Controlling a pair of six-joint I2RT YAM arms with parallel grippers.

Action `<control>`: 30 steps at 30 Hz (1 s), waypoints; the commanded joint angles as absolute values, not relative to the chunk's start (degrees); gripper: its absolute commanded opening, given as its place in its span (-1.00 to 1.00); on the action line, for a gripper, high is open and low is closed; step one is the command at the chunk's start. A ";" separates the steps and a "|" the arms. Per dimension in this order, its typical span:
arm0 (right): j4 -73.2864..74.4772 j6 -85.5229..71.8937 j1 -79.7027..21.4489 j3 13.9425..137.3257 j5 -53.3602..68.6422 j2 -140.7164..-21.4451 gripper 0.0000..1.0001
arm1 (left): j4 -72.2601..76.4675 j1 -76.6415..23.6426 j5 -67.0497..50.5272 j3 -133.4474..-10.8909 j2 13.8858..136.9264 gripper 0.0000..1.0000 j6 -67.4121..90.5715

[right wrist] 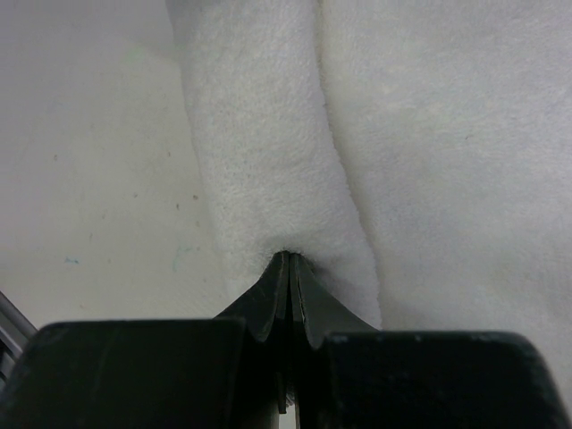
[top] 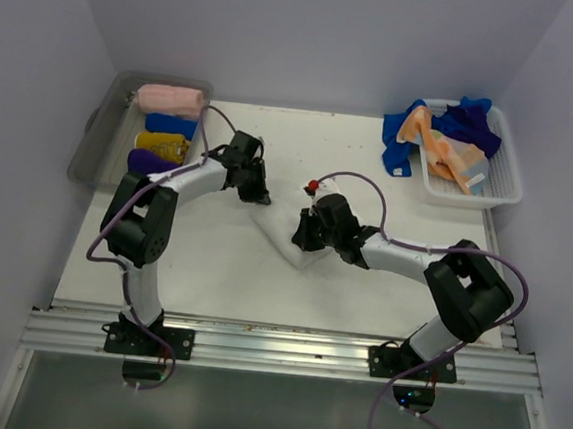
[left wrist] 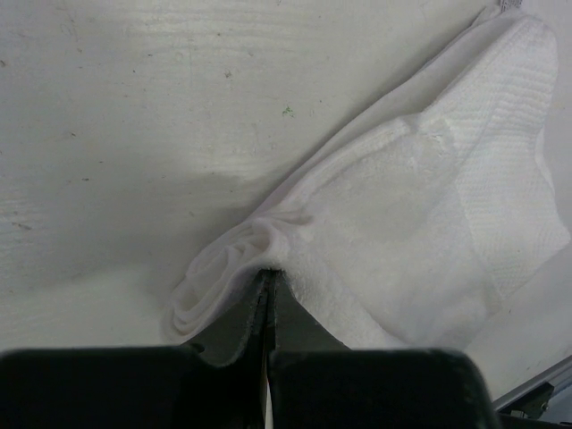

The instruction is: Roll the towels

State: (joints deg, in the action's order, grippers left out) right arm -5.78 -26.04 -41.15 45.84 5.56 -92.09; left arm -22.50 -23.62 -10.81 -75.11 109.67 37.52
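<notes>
The work surface was a flat white table [top: 212, 263], lightly scuffed and marked with small dark and green specks in both wrist views. Plain pale lilac walls [top: 312, 36] enclosed it on the left, rear and right. An aluminium rail [top: 285, 347] ran along the near edge and carried both arm bases.

The white towel [top: 283, 236] lay near the centre of the table, partly folded, running diagonally between the two grippers.

The left gripper [top: 256, 190] was closed, its fingertips [left wrist: 268, 279] pinching a bunched fold at one end of the white towel [left wrist: 411, 232]. The right gripper [top: 305, 234] was also closed, its tips [right wrist: 288, 261] nipping the end of a rolled ridge of the white towel [right wrist: 268, 152].

A grey see-through tub [top: 94, 147] stood at the far left corner. It held four rolled towels in a row: pink towel [top: 172, 99], blue towel [top: 171, 124], yellow towel [top: 162, 145] and purple towel [top: 150, 162]. A white lattice basket [top: 505, 188] stood at the far right corner, holding loose dark blue cloths [top: 475, 126] and orange cloths [top: 442, 153], some draped over its left rim.
</notes>
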 commanded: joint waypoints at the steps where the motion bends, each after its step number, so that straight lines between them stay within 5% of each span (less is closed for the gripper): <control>1: 3.25 -25.66 -40.69 40.96 2.63 -95.53 -1.00 | -23.81 -23.03 -7.03 -75.67 112.68 -1.00 37.53; 7: 2.72 -26.10 -40.69 41.13 3.34 -95.80 -1.00 | -29.17 -23.20 -1.50 -76.90 103.29 -1.00 37.35; 11: 2.99 -26.02 -40.69 41.75 3.60 -95.54 -1.00 | -32.08 -23.12 2.02 -75.94 96.52 -0.33 38.49; 14: 3.34 -25.93 -40.69 42.45 3.60 -95.71 -1.00 | -30.60 -23.12 -1.91 -72.87 93.97 -0.09 40.33; 25: 4.57 -25.14 -40.69 43.68 3.34 -95.27 -1.00 | -15.75 -23.29 -11.07 -57.85 93.16 0.64 47.37; 30: 4.66 -25.31 -40.69 43.51 3.34 -94.83 -1.00 | -6.34 -23.29 -13.01 -54.76 95.54 0.71 51.06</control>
